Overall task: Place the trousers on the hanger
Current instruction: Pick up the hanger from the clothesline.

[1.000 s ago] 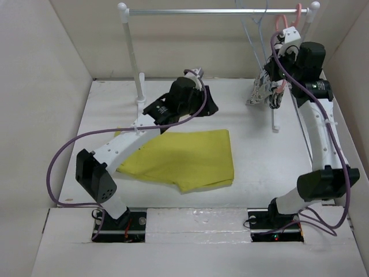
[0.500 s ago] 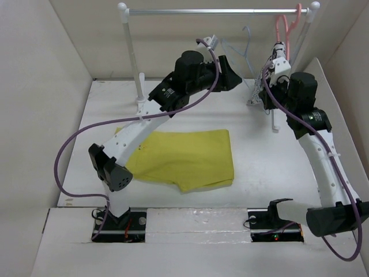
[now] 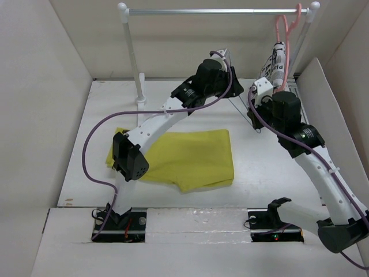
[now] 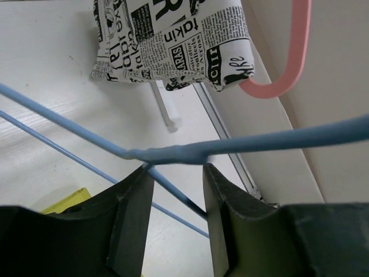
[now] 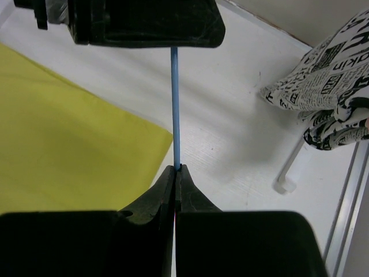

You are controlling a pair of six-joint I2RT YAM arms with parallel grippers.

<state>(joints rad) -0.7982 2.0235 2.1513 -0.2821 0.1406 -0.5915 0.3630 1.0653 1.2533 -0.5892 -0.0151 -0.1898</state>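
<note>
The mustard-yellow trousers (image 3: 184, 158) lie flat on the table, also seen in the right wrist view (image 5: 69, 127). The pale-blue hanger (image 3: 239, 105) is off the rail, held low between the two grippers. My right gripper (image 5: 174, 168) is shut on one thin wire of the hanger (image 5: 174, 104); it sits at mid-right in the top view (image 3: 253, 112). My left gripper (image 4: 176, 170) is open, its fingertips either side of the hanger's twisted neck (image 4: 173, 154), one wire running down between the jaws. It reaches in from the left (image 3: 230, 81).
A pink hanger (image 3: 281, 26) with black-and-white printed cloth (image 3: 275, 63) hangs at the right end of the metal rail (image 3: 219, 10). The cloth is close by in both wrist views (image 4: 173, 40) (image 5: 328, 86). White walls enclose the table; a rack foot (image 5: 285, 184) stands nearby.
My right gripper has brought the blue hanger down off the rail and leftward. My left arm has risen from above the trousers and swung right to the hanger's neck.
</note>
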